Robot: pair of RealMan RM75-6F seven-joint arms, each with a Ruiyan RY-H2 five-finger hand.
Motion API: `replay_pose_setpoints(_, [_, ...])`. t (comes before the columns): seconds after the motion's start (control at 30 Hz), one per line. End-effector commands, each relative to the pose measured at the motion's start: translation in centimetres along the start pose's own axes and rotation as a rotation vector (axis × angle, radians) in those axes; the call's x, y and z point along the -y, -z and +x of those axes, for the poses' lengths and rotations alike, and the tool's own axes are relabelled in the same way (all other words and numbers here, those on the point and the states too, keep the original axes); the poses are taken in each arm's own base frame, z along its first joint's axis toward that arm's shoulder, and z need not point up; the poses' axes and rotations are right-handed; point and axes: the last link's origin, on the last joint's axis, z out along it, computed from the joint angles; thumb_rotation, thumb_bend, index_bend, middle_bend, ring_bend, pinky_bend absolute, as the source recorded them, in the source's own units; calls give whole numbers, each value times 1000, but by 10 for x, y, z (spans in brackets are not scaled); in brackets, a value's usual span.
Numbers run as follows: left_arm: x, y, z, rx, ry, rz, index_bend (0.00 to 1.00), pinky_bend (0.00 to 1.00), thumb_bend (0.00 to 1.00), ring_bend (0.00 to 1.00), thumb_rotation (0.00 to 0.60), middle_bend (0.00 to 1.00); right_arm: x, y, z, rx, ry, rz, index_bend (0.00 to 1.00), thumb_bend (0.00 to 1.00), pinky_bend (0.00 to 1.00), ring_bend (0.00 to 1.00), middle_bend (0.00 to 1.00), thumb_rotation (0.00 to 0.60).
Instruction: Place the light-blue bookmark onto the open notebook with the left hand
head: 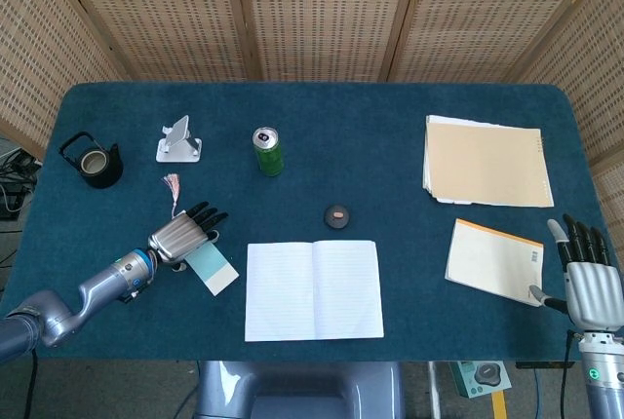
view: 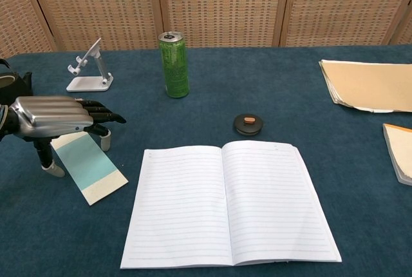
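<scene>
The light-blue bookmark [head: 212,268] [view: 88,167] lies flat on the blue table, left of the open notebook [head: 313,289] [view: 228,203]. Its tassel end [head: 173,186] points to the back. My left hand [head: 181,233] [view: 55,118] hovers low over the bookmark's upper end, palm down, fingers stretched forward and apart, thumb tip near the cloth beside the card. It holds nothing that I can see. My right hand [head: 586,278] hovers open at the table's right front edge, beside an orange-edged pad [head: 493,260]; the chest view does not show it.
A green can [head: 268,151] [view: 174,64] stands behind the notebook. A small dark round object [head: 336,215] [view: 248,124] sits just beyond it. A white phone stand [head: 178,140] [view: 89,68] and black teapot [head: 93,161] are at back left. Tan folders [head: 485,161] lie at right.
</scene>
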Motion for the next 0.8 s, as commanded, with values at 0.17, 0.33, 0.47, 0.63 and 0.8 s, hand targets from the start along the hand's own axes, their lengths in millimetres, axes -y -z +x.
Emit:
replay_pose_setpoints(0.17, [0, -2, -1, 21, -1, 3, 325, 0, 60, 0, 600, 0, 0, 0, 0, 1, 0, 3, 21, 102, 0, 0, 0, 600])
replay_pose_setpoints(0.33, [-2, -2, -2, 24, -1, 1, 379, 0, 61, 0, 600, 0, 0, 0, -1, 4, 0, 2, 20, 102, 0, 0, 0, 600])
replay_pose_setpoints(0.47, [-3, -2, -2, 25, -1, -1, 476, 0, 90, 0, 600, 0, 1, 0, -1, 4, 1, 6, 20, 102, 0, 0, 0, 600])
replay_pose_setpoints(0.63, [-4, -1, -1, 26, -1, -6, 531, 0, 205, 0, 600, 0, 2, 1, -1, 5, 1, 8, 21, 102, 0, 0, 0, 600])
replay_pose_setpoints(0.8, [-4, 1, 1, 16, -1, -9, 577, 0, 284, 0, 600, 0, 2, 1, -1, 2, 1, 10, 20, 102, 0, 0, 0, 600])
